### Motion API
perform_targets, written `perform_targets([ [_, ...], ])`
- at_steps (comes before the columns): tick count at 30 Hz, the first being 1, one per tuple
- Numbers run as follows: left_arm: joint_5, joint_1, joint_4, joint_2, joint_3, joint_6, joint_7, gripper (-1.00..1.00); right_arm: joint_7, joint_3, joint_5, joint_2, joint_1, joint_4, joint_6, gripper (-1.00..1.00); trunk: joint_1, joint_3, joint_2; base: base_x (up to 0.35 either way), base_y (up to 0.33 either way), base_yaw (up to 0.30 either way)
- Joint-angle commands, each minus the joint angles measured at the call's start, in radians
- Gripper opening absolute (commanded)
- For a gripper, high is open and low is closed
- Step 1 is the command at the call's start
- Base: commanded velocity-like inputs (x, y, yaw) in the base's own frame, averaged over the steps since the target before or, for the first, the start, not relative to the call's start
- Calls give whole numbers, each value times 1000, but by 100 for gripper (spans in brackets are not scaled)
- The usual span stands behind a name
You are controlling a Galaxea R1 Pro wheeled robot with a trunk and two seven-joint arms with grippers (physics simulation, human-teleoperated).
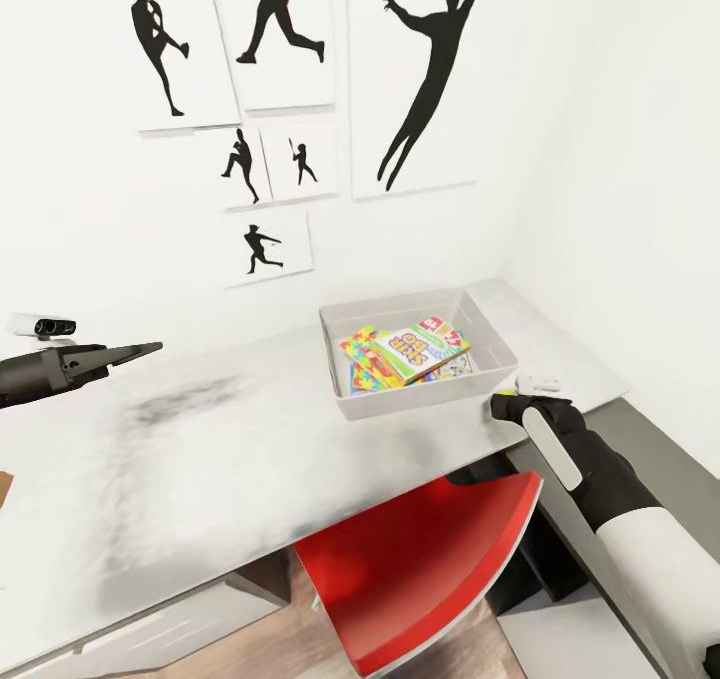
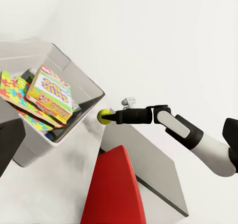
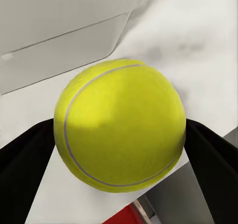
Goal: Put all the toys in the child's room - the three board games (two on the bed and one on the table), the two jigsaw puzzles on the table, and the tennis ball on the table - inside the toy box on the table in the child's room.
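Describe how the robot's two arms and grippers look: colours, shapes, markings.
The right arm has a white rounded forearm, then a black wrist section carrying a light-grey oblong panel, ending in the black right gripper. The left gripper is dark grey to black, with slim fingers tapering to points. No cables or markings are visible.

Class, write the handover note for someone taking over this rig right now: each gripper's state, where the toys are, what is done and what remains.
Right gripper: shut on the yellow-green tennis ball, beside the near right corner of the shallow light-grey toy box, still outside it.
Left gripper: held over the pale grey-white table, carrying nothing; open or shut unclear.
In the box: multicoloured jigsaw sheets with a pale green board game on top; other items underneath cannot be counted.
Left: lift the ball over the wall and release.
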Motion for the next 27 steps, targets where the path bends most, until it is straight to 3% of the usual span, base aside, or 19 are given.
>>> perform_targets([
  [1, -1, -1, 0, 0, 0, 11, -4, 100, -10, 3, -12, -1, -1, -1, 1, -100, 1, 0, -2, 0, 0, 0],
  [11, -1, -1, 0, 0, 0, 11, -4, 100, -13, -47, -17, -2, 6, -4, 10, -100, 1, 16, -2, 0, 0, 0],
  [19, -1, -1, 0, -1, 0, 11, -4, 100, -14, -52, -18, -2, 13, -7, 12, -100, 1, 22, -2, 0, 0, 0],
  [27, -1, -1, 0, 0, 0, 11, -4, 100, -15, -50, -16, 0, 17, -77, 27, -100, 1, 22, -2, 0, 0, 0],
])
